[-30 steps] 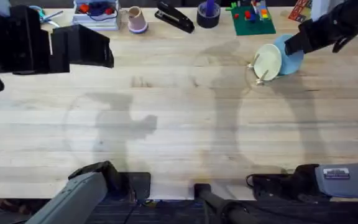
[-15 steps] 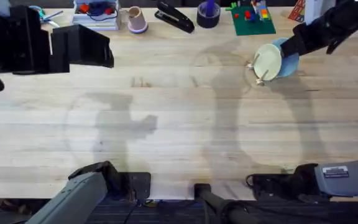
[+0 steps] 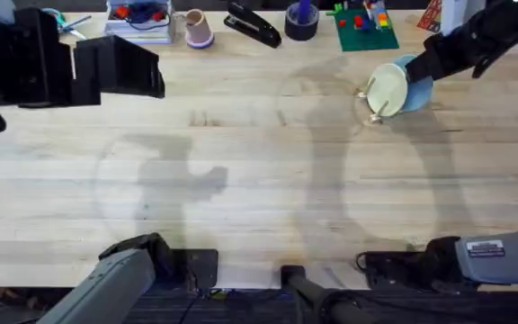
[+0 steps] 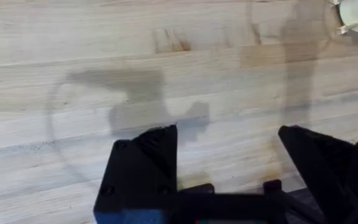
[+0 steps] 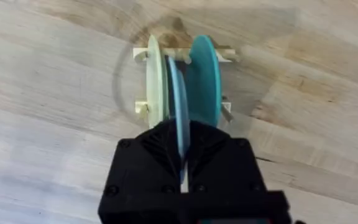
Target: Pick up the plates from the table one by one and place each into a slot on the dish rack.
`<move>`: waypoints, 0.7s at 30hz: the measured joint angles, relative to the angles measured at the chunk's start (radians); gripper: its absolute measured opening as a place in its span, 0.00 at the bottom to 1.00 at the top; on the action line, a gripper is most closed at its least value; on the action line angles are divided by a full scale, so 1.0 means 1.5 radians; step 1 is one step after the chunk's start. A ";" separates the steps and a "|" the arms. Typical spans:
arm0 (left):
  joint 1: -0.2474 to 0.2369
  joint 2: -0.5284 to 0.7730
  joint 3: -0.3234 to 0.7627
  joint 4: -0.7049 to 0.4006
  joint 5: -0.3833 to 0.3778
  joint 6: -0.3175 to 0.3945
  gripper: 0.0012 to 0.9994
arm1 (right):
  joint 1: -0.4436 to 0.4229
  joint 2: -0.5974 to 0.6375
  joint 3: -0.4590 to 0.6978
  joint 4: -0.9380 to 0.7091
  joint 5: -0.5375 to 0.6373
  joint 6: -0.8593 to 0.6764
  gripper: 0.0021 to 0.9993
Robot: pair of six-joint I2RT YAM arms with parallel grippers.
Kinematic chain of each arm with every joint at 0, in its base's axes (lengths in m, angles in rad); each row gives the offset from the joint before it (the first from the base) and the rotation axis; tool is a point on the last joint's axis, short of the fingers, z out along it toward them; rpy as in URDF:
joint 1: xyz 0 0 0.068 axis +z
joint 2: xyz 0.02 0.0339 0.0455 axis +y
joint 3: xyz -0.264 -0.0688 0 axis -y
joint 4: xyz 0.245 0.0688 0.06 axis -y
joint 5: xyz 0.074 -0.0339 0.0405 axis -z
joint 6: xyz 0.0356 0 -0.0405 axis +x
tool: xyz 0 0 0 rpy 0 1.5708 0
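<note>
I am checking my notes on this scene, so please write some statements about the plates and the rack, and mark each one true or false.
1. The right claw grips the pale blue round plastic plate. True.
2. The cream round plate lies flat on the table. False: it stands upright in the small wooden dish rack.
3. The teal round plate stands in the rack. True.
4. The left claw holds a plate. False: it is open, holding nothing.
</note>
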 joint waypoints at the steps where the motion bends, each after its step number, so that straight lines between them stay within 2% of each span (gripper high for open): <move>1: 0.000 0.000 0.000 0.000 0.000 0.000 0.99 | 0.000 0.000 0.000 0.000 0.000 0.001 0.06; 7: 0.000 0.000 0.000 0.000 0.000 0.000 0.99 | 0.000 0.000 0.000 0.004 0.000 0.003 0.16; 21: 0.000 0.000 0.000 0.000 0.000 0.000 0.99 | 0.000 0.000 0.000 0.004 0.000 0.008 0.19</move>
